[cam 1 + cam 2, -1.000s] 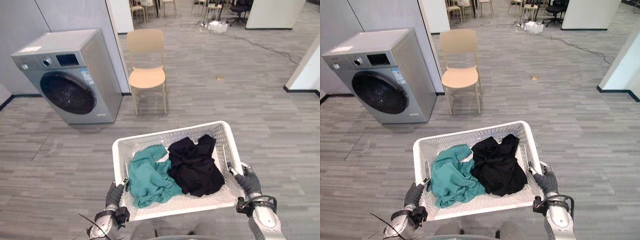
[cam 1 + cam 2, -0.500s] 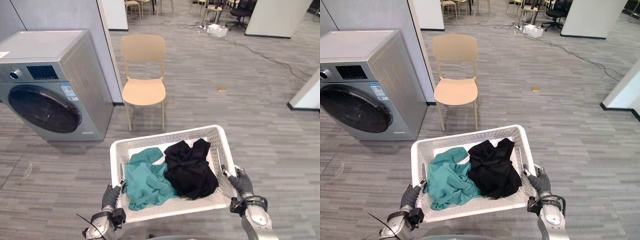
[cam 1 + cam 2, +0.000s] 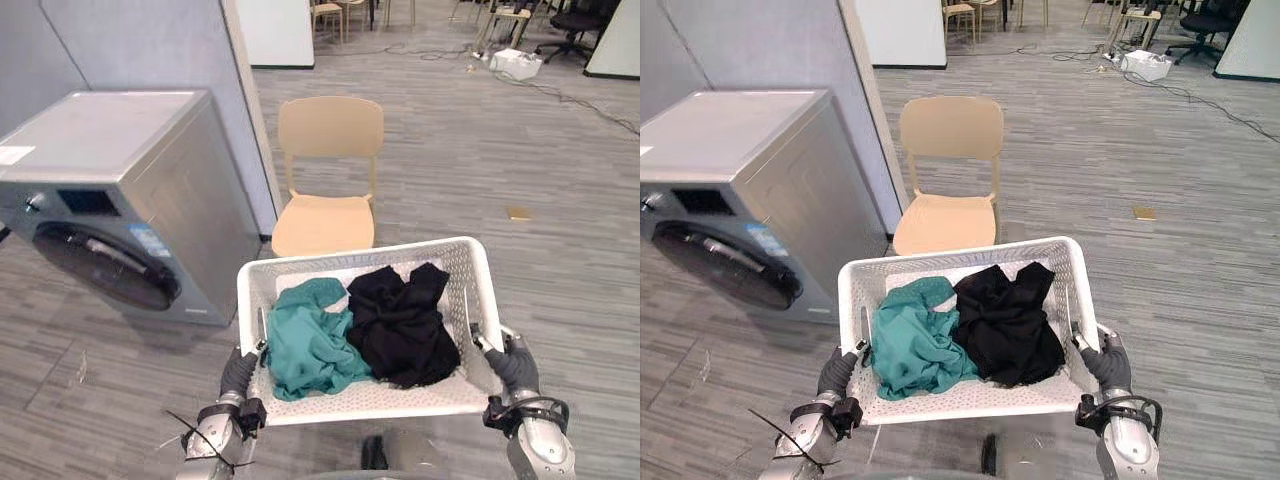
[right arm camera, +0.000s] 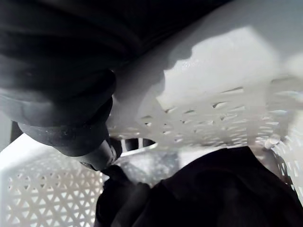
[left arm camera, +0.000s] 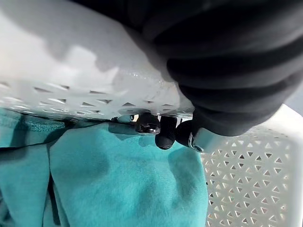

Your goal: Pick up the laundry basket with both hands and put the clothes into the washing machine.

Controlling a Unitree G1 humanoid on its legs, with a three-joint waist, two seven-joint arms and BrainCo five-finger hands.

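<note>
I carry the white perforated laundry basket point(image 3: 455, 253) in front of me, off the floor. In it lie a teal garment point(image 3: 310, 345) on the left and a black garment point(image 3: 405, 325) on the right. My left hand point(image 3: 239, 374) grips the basket's left rim, its fingers hooked over the edge beside the teal cloth point(image 5: 118, 184). At the right rim, my right hand point(image 3: 513, 365) is curled round the edge next to the black cloth point(image 4: 208, 189). The grey washing machine point(image 3: 120, 200) stands ahead on the left, its round door shut.
A beige chair point(image 3: 328, 175) stands just beyond the basket, right of the washer. A grey partition wall point(image 3: 150, 45) rises behind the machine. Chairs and cables lie far back across the grey plank floor.
The camera has moved forward and turned: washer and chair appear larger and closer. The basket stays held in both hands with the clothes unmoved.
</note>
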